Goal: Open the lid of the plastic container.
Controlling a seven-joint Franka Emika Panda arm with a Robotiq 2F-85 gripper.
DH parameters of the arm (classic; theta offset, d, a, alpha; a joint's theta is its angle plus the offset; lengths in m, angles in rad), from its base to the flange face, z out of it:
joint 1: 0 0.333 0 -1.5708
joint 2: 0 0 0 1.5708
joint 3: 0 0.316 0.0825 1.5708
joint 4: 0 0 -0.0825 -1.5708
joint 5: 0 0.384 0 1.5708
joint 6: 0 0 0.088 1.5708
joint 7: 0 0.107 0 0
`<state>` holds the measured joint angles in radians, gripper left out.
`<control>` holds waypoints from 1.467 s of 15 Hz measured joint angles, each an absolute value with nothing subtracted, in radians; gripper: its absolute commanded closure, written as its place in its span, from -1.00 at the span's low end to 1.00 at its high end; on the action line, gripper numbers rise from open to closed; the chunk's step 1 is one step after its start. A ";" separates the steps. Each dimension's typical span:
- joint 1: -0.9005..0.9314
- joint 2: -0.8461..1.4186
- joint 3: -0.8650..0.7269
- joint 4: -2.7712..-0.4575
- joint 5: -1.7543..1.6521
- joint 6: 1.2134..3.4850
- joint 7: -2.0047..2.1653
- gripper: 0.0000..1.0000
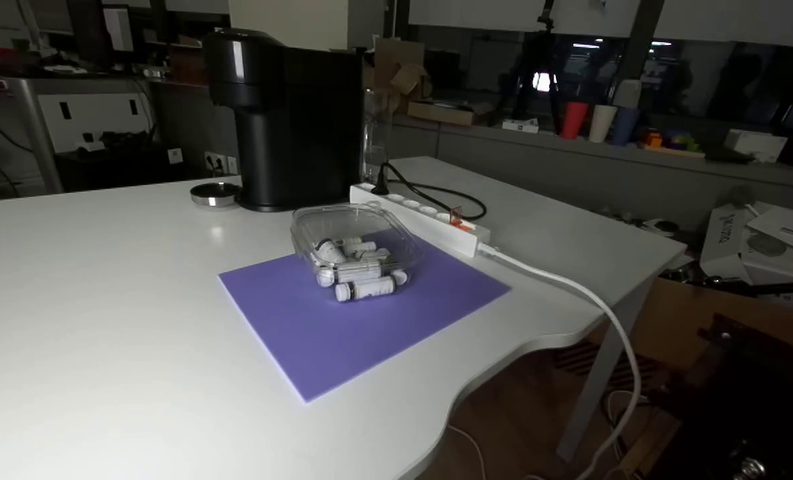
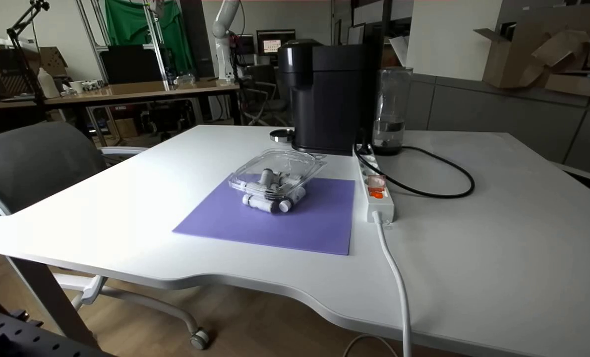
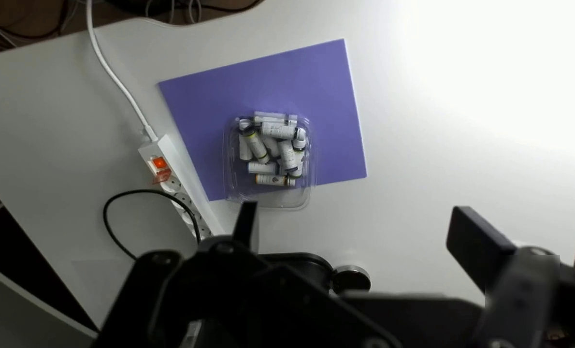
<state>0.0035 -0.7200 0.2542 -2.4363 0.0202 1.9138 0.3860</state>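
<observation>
The clear plastic container (image 1: 303,243) stands on the purple mat and holds several small white-labelled bottles. It also shows in an exterior view (image 2: 240,186) and in the wrist view (image 3: 229,159). The lid (image 2: 292,158) is clear and seems to be the slanted, rounded plastic over the bottles. It is hard to tell apart from the tub, and I cannot tell how it sits on it. My gripper (image 3: 355,212) is open and empty in the wrist view, well above the table and apart from the container. It is out of both exterior views.
The purple mat (image 1: 343,340) lies under the container. A white power strip (image 1: 423,217) with a black cord and white cable runs beside it. A tall black machine (image 2: 329,99) stands behind, with a round metal dish (image 1: 215,195) and a clear tank (image 2: 390,109).
</observation>
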 measured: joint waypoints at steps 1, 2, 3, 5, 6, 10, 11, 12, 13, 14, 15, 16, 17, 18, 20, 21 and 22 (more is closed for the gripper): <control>0.003 -0.702 0.222 -2.449 0.021 1.947 0.344 -1.00; 0.003 -0.681 0.187 -2.461 0.021 1.978 0.298 -1.00; 0.003 -0.657 0.151 -2.470 0.023 2.007 0.246 -1.00; 0.004 -0.602 0.071 -2.482 0.033 2.059 0.120 -1.00; 0.004 -0.572 0.030 -2.483 0.037 2.083 0.051 -1.00; -0.009 -0.436 -0.103 -2.481 0.035 2.174 -0.196 -1.00; -0.021 -0.399 -0.120 -2.477 0.032 2.193 -0.214 -1.00; -0.030 -0.372 -0.126 -2.476 0.031 2.205 -0.222 -1.00; -0.031 -0.363 -0.126 -2.476 0.032 2.206 -0.224 -1.00; -0.029 -0.365 -0.122 -2.476 0.032 2.206 -0.224 -1.00; -0.028 -0.372 -0.116 -2.476 0.033 2.205 -0.223 -1.00; -0.027 -0.378 -0.114 -2.476 0.033 2.204 -0.223 -1.00; -0.026 -0.382 -0.112 -2.478 0.035 2.205 -0.224 -1.00; -0.026 -0.381 -0.111 -2.481 0.035 2.213 -0.224 -1.00; -0.028 -0.360 -0.114 -2.484 0.037 2.236 -0.224 -1.00; -0.030 -0.340 -0.119 -2.484 0.038 2.255 -0.229 -1.00; -0.034 -0.310 -0.128 -2.482 0.038 2.279 -0.239 -1.00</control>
<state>-0.0340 -0.3104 -0.1285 -2.4825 0.0384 2.2793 -0.2391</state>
